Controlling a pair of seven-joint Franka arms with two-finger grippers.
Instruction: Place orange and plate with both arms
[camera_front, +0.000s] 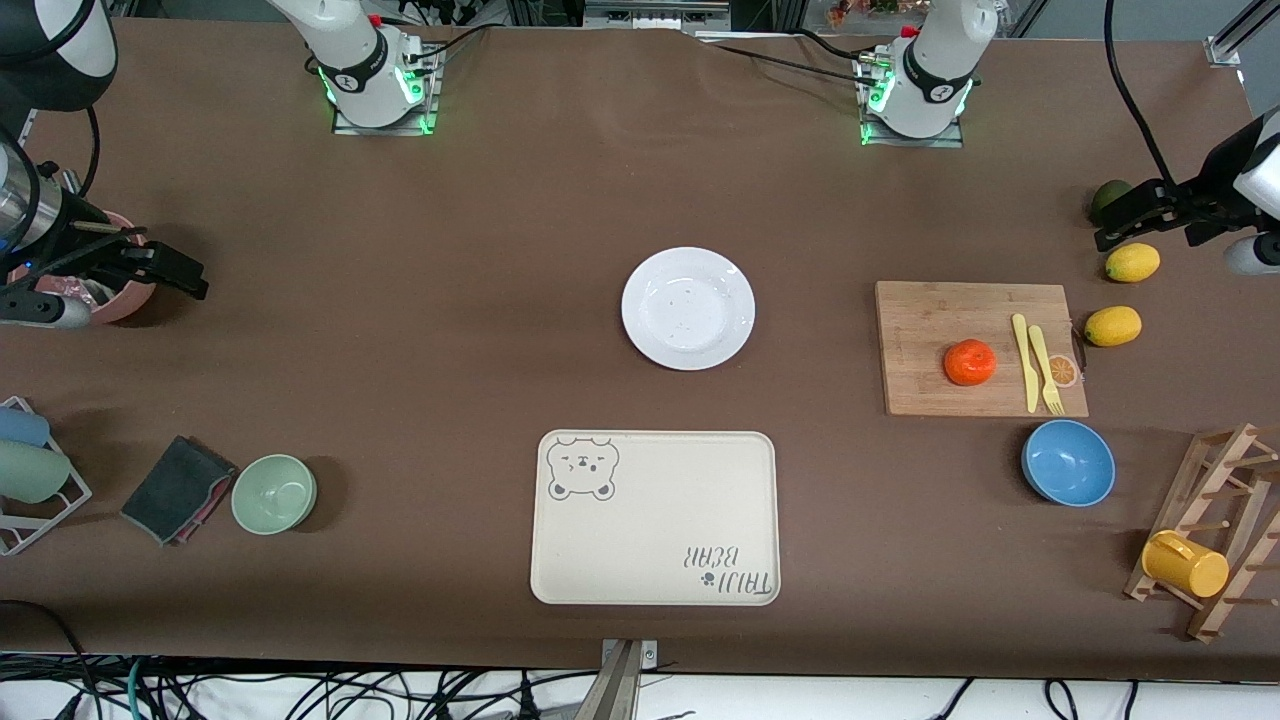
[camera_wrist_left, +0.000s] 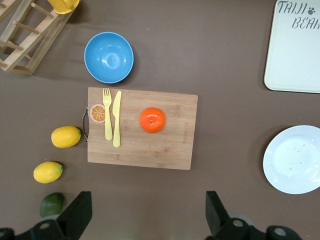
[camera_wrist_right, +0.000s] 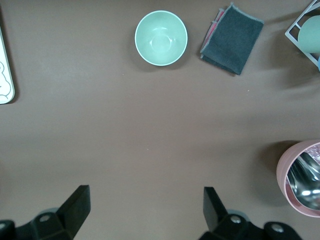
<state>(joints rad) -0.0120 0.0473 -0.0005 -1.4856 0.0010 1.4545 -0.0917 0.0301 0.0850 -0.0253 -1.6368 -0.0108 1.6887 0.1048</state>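
The orange (camera_front: 970, 362) (camera_wrist_left: 152, 120) sits on a wooden cutting board (camera_front: 930, 340) toward the left arm's end of the table. The white plate (camera_front: 688, 308) (camera_wrist_left: 294, 159) lies empty mid-table. My left gripper (camera_front: 1115, 220) (camera_wrist_left: 148, 210) hangs open over the table by a lime and a lemon, apart from the orange and holding nothing. My right gripper (camera_front: 180, 265) (camera_wrist_right: 146, 207) hangs open at the right arm's end beside a pink cup, over bare table, also empty.
A cream bear-print tray (camera_front: 655, 517) lies nearer the front camera than the plate. On the board are a yellow knife and fork (camera_front: 1040, 365). Around it: two lemons (camera_front: 1113, 326), lime (camera_front: 1108, 195), blue bowl (camera_front: 1068, 462), wooden rack (camera_front: 1215, 530). Green bowl (camera_front: 274, 493), dark cloth (camera_front: 178, 488), pink cup (camera_wrist_right: 300, 177).
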